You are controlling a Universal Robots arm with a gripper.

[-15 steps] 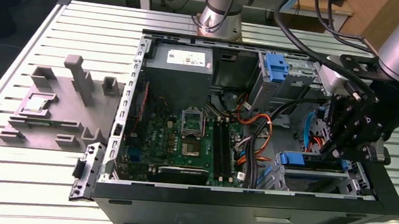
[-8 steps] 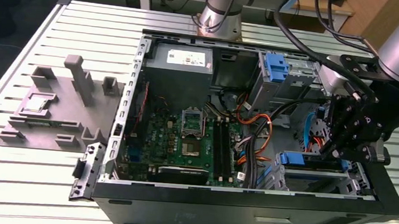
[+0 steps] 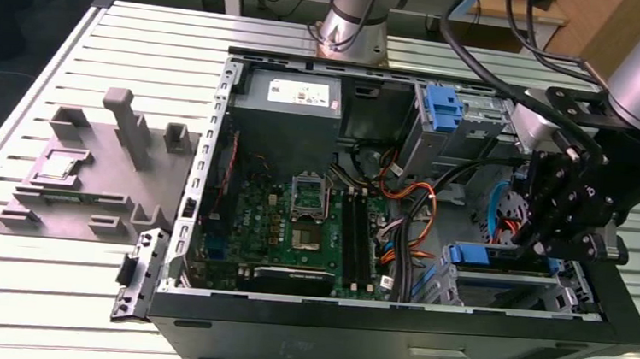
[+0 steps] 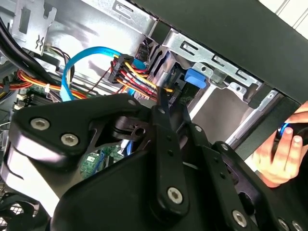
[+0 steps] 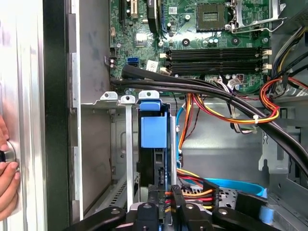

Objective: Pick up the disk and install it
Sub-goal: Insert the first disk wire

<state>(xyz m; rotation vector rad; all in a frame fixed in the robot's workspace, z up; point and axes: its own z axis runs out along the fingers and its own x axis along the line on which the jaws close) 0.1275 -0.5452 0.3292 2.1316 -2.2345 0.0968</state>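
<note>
The disk [image 5: 154, 130], in its blue carrier, stands on edge in a slot of the grey metal drive bay [image 5: 103, 144] at the case's front corner, on the exterior view's right. Its blue tab [image 3: 485, 255] shows there, and also in the second wrist view [image 4: 195, 77]. My gripper [image 5: 164, 192] hangs inside the case just behind the disk's rear end, where red, yellow and black power wires plug in. The fingers [image 5: 176, 195] stand close together with only wires showing in the narrow gap. The exterior view has the gripper [image 3: 554, 249] low over the bay.
The open black case [image 3: 399, 340] holds a green motherboard [image 3: 305, 221], a grey power supply [image 3: 292, 100] and a second blue bracket [image 3: 442, 112] at the back. Thick black cables [image 5: 216, 91] cross above the bay. A person's hand [image 5: 7, 168] rests outside the case wall. A grey fixture [image 3: 92, 170] stands on the table.
</note>
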